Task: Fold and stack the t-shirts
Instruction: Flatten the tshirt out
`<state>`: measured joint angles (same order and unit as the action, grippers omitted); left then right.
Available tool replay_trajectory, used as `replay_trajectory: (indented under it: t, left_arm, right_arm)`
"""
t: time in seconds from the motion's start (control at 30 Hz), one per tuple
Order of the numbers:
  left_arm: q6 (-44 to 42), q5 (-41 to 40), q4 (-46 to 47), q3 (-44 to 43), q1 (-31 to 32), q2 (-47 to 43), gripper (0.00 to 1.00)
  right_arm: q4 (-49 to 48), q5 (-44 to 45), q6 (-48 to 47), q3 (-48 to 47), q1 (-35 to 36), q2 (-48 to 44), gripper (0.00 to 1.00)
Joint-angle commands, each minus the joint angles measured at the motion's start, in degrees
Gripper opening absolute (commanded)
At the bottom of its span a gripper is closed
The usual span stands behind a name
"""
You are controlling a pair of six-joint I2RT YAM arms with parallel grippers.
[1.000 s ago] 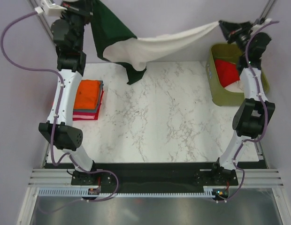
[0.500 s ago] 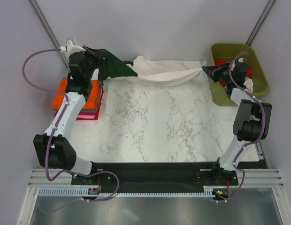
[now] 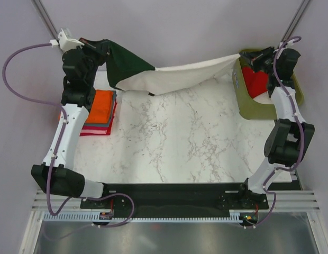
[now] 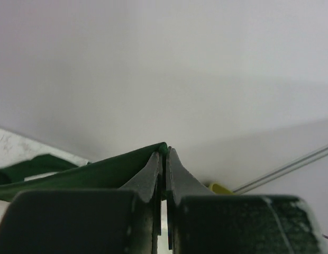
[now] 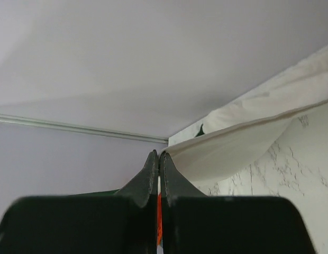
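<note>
Right, both arms are up at the far edge of the table [image 3: 180,143] with the cream tee [image 3: 174,79] stretched between them.

- Left gripper [image 3: 92,45]: jaws pinched together on the dark green sleeve end. The left wrist view shows green cloth clamped right at the fingertips.
- Right gripper [image 3: 257,55]: jaws closed on the cream end. In the right wrist view the cream cloth runs from the tips out to the right.
- Tee: hangs as a shallow sling, green part on the left and cream on the right, sagging lowest left of centre. A small dark bit dangles under the sag. I can't tell whether the lowest fold touches the table.
- Stack [image 3: 95,129]: sits on the table's left side, just beside the left arm. An orange tee [image 3: 99,106] is folded on top, red is at the bottom, and thin darker layers lie between.
- Bin [image 3: 248,106]: olive, at the far right corner, under the right arm's wrist. A red tee [image 3: 255,80] and some white cloth [image 3: 263,98] are inside, loose and unfolded.

No print shows on the hanging tee from above.
</note>
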<state>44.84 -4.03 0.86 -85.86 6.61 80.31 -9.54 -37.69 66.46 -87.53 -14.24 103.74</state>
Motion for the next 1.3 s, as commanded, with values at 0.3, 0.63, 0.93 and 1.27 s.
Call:
replay_trajectory:
  t: [0.3, 0.63, 0.93, 1.27]
  left_arm:
    - [0.16, 3.15, -0.60, 14.13, 0.51, -15.61, 0.02]
    - [3.15, 7.28, -9.12, 31.98, 1.21, -34.07, 0.02]
    - [5.61, 8.68, -20.10, 43.31, 1.47, -50.58, 0.02]
    - [6.31, 7.90, -22.57, 47.72, 1.47, -53.34, 0.02]
  right_arm:
    - [3.74, 1.13, -8.97, 17.79, -1.14, -21.29, 0.00]
    - [16.99, 9.12, -18.02, 38.90, -2.72, -45.61, 0.00]
    - [32.54, 20.01, -23.03, 53.76, -2.72, -70.14, 0.00]
    - [38.29, 21.08, -22.33, 62.81, -2.72, -76.68, 0.00]
